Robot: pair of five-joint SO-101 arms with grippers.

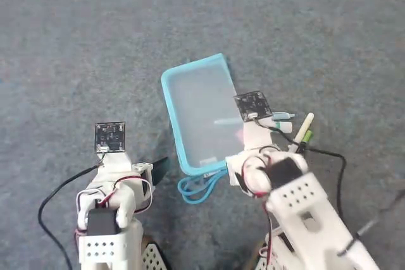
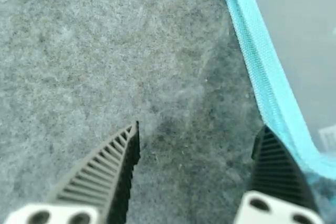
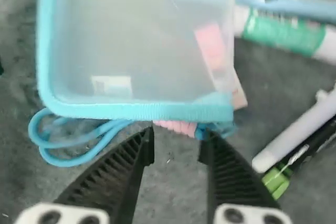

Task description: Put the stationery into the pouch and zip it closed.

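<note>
Nearest, the left gripper (image 2: 197, 135) hangs over the grey carpet (image 1: 76, 61) with its fingers spread wide, at 7 o'clock from the pouch (image 1: 199, 109). The right gripper (image 3: 177, 134), fingers narrowly parted and holding nothing, sits at the pouch's 5 o'clock corner. Pens (image 1: 299, 129) lie loose at its 3 o'clock.

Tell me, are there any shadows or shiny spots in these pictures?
High view: soft, even light, no hard shadows around the pouch. Left wrist view: a faint darker patch on the carpet ahead of the left gripper. Right wrist view: a pale sheen on the pouch's face.
</note>
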